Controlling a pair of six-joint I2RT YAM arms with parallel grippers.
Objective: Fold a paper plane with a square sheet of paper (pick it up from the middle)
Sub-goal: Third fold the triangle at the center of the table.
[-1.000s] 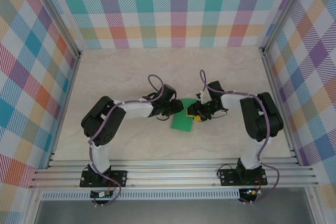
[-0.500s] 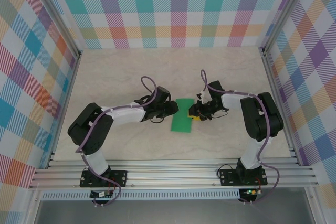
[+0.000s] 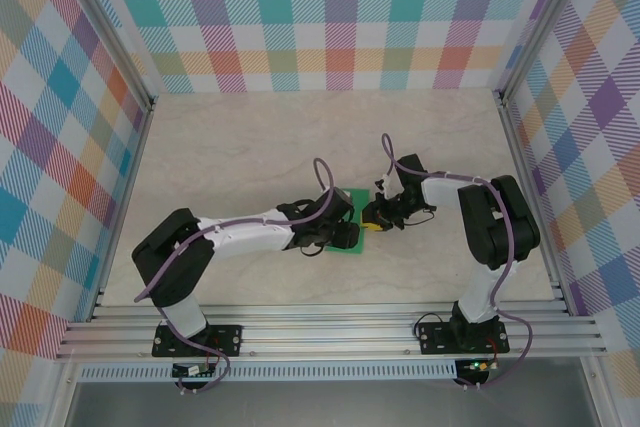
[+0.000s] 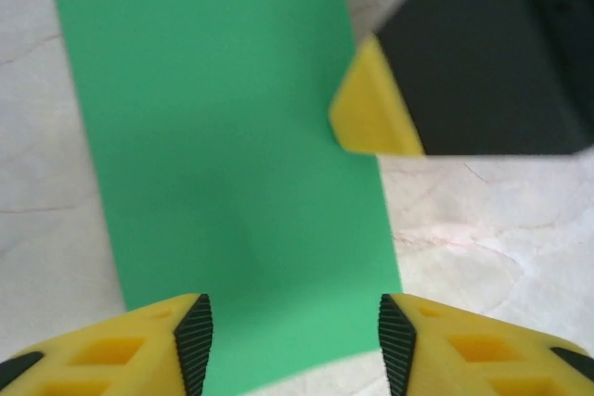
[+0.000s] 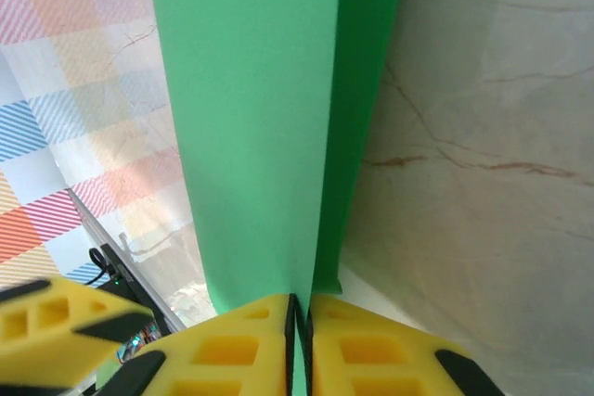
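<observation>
1. Centre of the pale marbled table top [image 3: 230, 147]: the thin bright green sheet of paper [image 3: 352, 201] lies between the two arms as a narrow rectangle; it no longer looks square, so I judge one lengthwise fold is already in.
2. The right gripper [image 5: 299, 336] has its yellow fingers pressed together on the sheet's long edge; two green layers run away from the pinch, one lit, one in shade.
3. The left gripper [image 4: 295, 345] hangs over one end of the sheet, jaws apart, black pads spread above the paper and holding nothing; whether they touch it, I cannot tell.
4. Progress looks early: no pointed nose, no wings, no dart shape; by my reading the corner folds and wing folds are all left to do.
</observation>
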